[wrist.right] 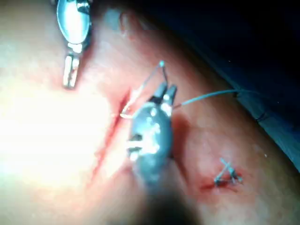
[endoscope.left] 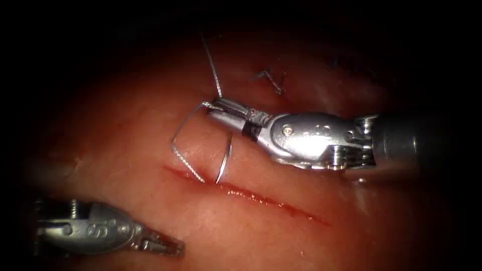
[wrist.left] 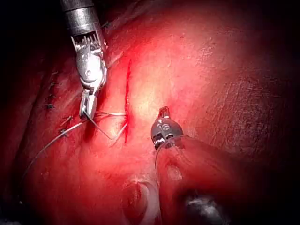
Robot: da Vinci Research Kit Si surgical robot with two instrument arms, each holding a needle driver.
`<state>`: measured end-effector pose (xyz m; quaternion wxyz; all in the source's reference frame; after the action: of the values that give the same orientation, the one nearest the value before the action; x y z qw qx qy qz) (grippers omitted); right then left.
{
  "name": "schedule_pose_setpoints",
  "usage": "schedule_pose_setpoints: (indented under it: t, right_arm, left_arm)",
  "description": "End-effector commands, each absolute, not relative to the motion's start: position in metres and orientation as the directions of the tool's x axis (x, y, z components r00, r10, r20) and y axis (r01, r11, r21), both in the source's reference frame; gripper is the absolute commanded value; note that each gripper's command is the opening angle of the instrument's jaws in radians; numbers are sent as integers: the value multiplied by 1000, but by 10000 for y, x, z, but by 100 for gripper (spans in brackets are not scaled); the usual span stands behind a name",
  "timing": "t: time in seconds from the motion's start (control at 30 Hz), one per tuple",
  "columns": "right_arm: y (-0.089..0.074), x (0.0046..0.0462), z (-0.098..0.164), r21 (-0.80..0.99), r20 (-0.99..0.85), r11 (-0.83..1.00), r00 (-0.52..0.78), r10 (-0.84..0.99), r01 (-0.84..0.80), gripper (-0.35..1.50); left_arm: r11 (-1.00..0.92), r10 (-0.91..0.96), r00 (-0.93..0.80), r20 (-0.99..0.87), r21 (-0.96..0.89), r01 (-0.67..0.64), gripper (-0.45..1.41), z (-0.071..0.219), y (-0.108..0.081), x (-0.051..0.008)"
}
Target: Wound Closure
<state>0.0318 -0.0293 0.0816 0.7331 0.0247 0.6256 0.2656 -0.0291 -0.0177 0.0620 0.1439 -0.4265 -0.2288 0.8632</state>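
Note:
The right tool [endoscope.left: 211,108] reaches in from the right, above the cut's [endoscope.left: 261,198] left end. Its jaws are shut on the curved needle [endoscope.left: 226,158] near the tail. The needle hangs down from the jaws and its point rests at the cut's upper edge; I cannot tell if it has entered the tissue. Thread [endoscope.left: 211,60] runs up and away from the jaws. A kinked loop of thread [endoscope.left: 173,143] goes from the jaw tips down to the cut. The left tool [endoscope.left: 170,247] lies low on the left, below the cut, shut on nothing. The left wrist view has the right tool [wrist.left: 87,112] beside the cut [wrist.left: 127,89].
A finished stitch with short cut thread ends [endoscope.left: 271,80] sits on the tissue beyond the right tool, seen too in the right wrist view as the stitch [wrist.right: 227,178]. Red fluid lines the cut. Older stitches [wrist.left: 51,93] mark the tissue behind the right tool.

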Motion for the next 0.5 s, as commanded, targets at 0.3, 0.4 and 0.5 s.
schedule_pose_setpoints:
  t: [0.3, 0.4, 0.5]
  right_arm:
    - [-290, 322, 821, 435, -882, 839, 30, 470, -327, -35]
    - [-291, 323, 821, 459, -873, 833, 18, 487, -309, -35]
    - [-293, 324, 821, 475, -867, 827, 5, 499, -300, -35]
  left_arm:
    - [-854, 442, -594, -672, -517, -50, -32, 631, -177, -297]
    - [-855, 441, -594, -673, -517, -49, -32, 633, -175, -296]
    - [-855, 441, -594, -673, -517, -49, -32, 635, -174, -295]
